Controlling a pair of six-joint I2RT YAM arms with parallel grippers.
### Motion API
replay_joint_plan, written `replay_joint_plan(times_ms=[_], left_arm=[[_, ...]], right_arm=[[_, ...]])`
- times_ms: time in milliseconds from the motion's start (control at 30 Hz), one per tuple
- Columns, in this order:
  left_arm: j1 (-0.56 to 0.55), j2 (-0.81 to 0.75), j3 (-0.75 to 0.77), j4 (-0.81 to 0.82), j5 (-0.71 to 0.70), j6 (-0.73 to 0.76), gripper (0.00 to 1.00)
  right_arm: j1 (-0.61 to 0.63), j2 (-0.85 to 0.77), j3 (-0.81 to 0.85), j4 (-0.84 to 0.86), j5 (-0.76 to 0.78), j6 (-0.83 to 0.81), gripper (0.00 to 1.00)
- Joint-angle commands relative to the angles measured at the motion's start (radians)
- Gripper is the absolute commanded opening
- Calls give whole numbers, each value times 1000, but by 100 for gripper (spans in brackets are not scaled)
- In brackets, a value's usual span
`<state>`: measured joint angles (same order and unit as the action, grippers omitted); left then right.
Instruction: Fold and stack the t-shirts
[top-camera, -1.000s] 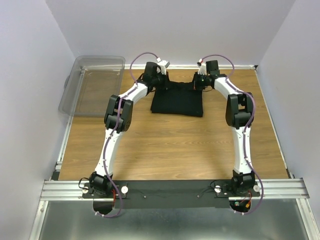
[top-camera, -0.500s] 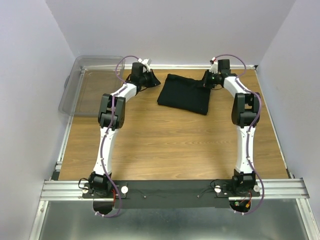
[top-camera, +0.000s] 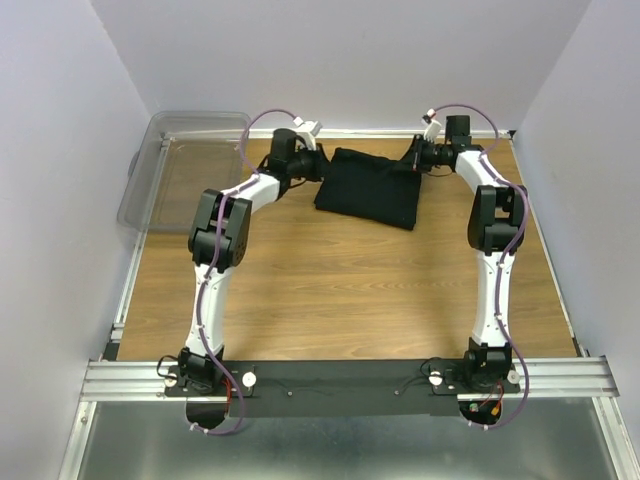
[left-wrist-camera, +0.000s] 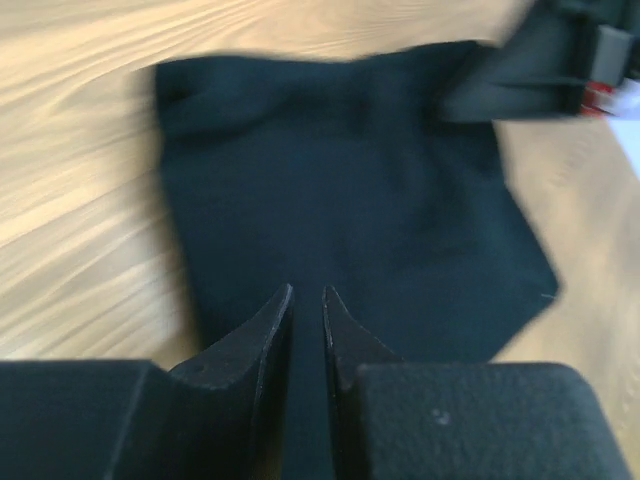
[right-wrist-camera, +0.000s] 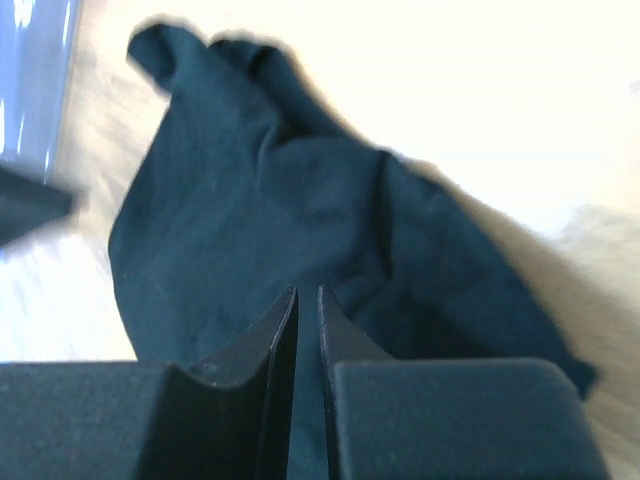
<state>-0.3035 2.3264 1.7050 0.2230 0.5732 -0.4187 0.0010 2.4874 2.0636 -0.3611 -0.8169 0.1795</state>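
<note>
On wooden table between walls, t-shirt

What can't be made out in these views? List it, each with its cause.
- Left wrist: whether the left gripper pinches the t-shirt; black fingers on black cloth, motion blur.
- Right wrist: the same doubt for the right gripper.
- Top external: whether the folded cloth is one shirt or several; the layers are too small.

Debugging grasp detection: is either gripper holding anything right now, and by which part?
Right gripper shows no grip on the black cloth t-shirt at its far right corner. Left gripper is nearly shut over the shirt's left edge; a grip cannot be told.
</note>
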Motion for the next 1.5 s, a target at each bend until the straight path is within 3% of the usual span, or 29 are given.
replay_joint_plan(times_ms=[0,333,600,733,833,933,1000,1067,1167,1267,1467], left_arm=[[-83,0,5,-13,70,70,26],[-111,102,88,-194,-24,50,26],[-109,91,107,-340,-10,106,26],[-112,12,30,-260,30,110,26],[-124,-31,-1,-238,45,101,27],[-146,-50,-51,-228,39,62,27],[-177,-62,-131,-150,36,25,27],[-206,-94,-207,-78,21,-40,27],[-275,-145,-353,79,-13,-113,27],[-325,-200,-511,278,-45,-236,27],[-333,-363,-617,420,-125,-290,31]], right_arm=[[-21,47,72,-4,96,64,20],[-78,103,127,-6,366,169,18],[-128,100,142,-10,398,173,14],[-128,1,84,-7,218,36,20],[-127,-143,-49,-6,23,-147,28],[-121,-293,-244,-16,-272,-240,34],[-102,-407,-417,-51,-336,-296,38],[-78,-468,-512,-161,-331,-432,40],[-16,-513,-618,-274,-195,-538,40],[-4,-498,-672,-291,-96,-558,38],[-4,-456,-671,-308,-59,-569,36]])
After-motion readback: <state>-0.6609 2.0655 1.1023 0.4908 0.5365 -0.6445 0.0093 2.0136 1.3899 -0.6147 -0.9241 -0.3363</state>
